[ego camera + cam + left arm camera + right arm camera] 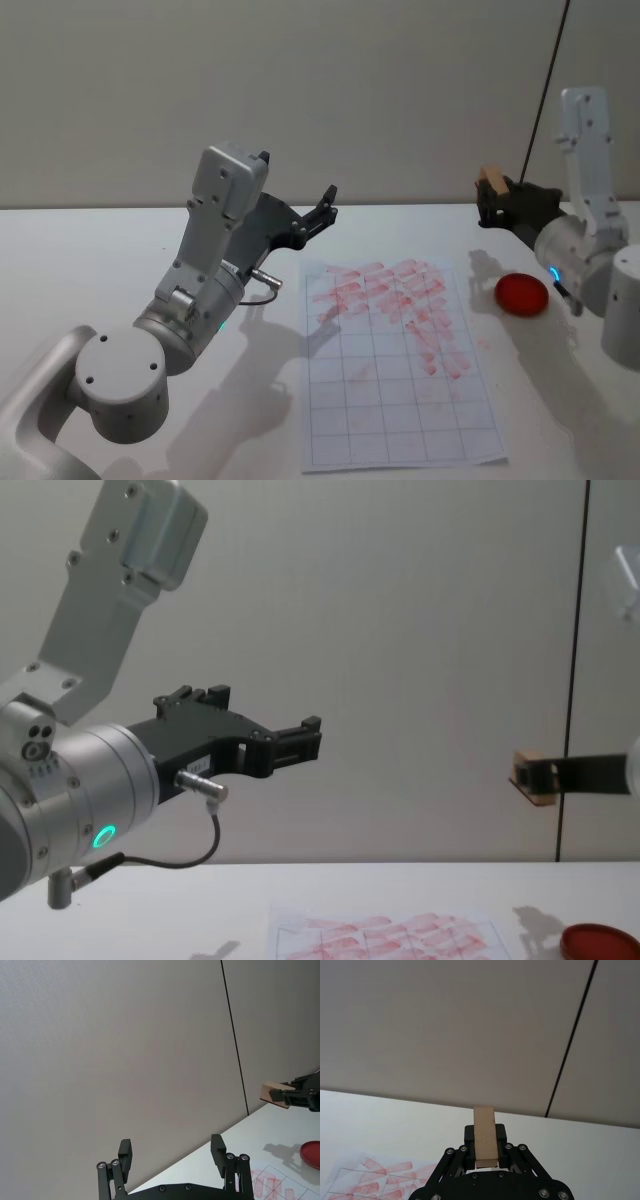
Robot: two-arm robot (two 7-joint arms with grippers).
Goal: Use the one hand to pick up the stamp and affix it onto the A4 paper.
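My right gripper point(497, 200) hangs above the table at the right, shut on the tan wooden stamp point(490, 181). The right wrist view shows the stamp point(485, 1136) clamped upright between the black fingers point(468, 1135). It is held high beyond the paper's far right corner, also seen in the chest view as the stamp point(530, 778). The A4 paper point(395, 365) lies flat in the middle, its grid full of red marks across the upper rows. My left gripper point(322, 207) is raised at the left, open and empty, with its fingers point(125, 1152) wide apart.
A round red dish point(522, 293) sits on the white table point(90, 270) right of the paper, below the held stamp. A grey wall with a dark vertical seam point(570, 1045) stands behind the table.
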